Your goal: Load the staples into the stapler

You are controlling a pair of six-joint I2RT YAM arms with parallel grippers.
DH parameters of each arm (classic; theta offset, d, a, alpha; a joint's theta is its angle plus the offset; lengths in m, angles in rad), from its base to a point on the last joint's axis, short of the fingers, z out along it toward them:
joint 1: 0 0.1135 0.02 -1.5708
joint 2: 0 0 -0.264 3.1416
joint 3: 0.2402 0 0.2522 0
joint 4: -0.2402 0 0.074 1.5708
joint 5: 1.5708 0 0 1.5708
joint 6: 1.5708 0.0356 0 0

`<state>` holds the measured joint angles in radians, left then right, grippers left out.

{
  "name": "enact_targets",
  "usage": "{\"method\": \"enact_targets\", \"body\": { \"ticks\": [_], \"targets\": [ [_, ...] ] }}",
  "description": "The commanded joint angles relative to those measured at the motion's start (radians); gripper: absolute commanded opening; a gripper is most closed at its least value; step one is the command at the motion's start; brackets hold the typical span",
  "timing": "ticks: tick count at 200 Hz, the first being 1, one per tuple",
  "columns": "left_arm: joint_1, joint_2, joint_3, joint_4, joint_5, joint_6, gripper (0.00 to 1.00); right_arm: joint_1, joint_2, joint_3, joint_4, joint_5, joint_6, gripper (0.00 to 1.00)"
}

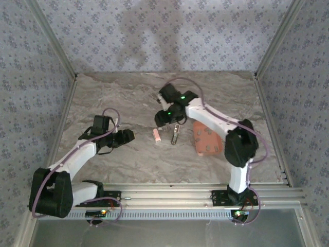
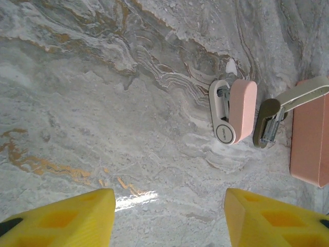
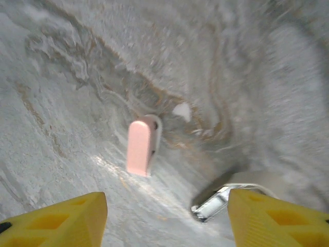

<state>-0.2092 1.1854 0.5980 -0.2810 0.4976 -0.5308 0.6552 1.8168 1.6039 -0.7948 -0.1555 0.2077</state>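
The loading seems not yet begun. The stapler [image 2: 236,110] lies on its side on the table [image 2: 103,103], free of both tools. It is just beside a cream and metal piece [image 2: 272,116] and near the salmon tray [image 2: 308,139]. I cannot make out the staples anywhere. The left tool [image 2: 167,211] and the right tool [image 3: 167,211] are both spread wide, with nothing between them. The stapler has a smooth, rounded pale pink shell with a white plastic side. The table looks like polished grey marble with some glare
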Motion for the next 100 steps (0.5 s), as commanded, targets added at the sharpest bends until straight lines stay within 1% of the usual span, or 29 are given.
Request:
{"method": "enact_targets", "body": {
  "ticks": [1, 27, 47, 66, 100],
  "targets": [
    [0.004, 0.015, 0.026, 0.071, 0.067, 0.034, 0.59, -0.086, -0.025, -0.080, 0.065, -0.156, -0.190, 0.67],
    [0.005, 0.048, 0.035, 0.096, 0.093, 0.038, 0.58, -0.166, 0.024, -0.087, 0.055, -0.247, -0.263, 0.68],
    [0.002, 0.063, 0.042, 0.100, 0.099, 0.035, 0.57, -0.199, 0.070, -0.082, 0.058, -0.291, -0.289, 0.68],
    [0.002, 0.066, 0.047, 0.100, 0.096, 0.035, 0.57, -0.218, 0.114, -0.070, 0.048, -0.344, -0.311, 0.68],
    [0.001, 0.073, 0.057, 0.089, 0.082, 0.037, 0.57, -0.222, 0.165, -0.069, 0.028, -0.377, -0.342, 0.67]
  ]
}}
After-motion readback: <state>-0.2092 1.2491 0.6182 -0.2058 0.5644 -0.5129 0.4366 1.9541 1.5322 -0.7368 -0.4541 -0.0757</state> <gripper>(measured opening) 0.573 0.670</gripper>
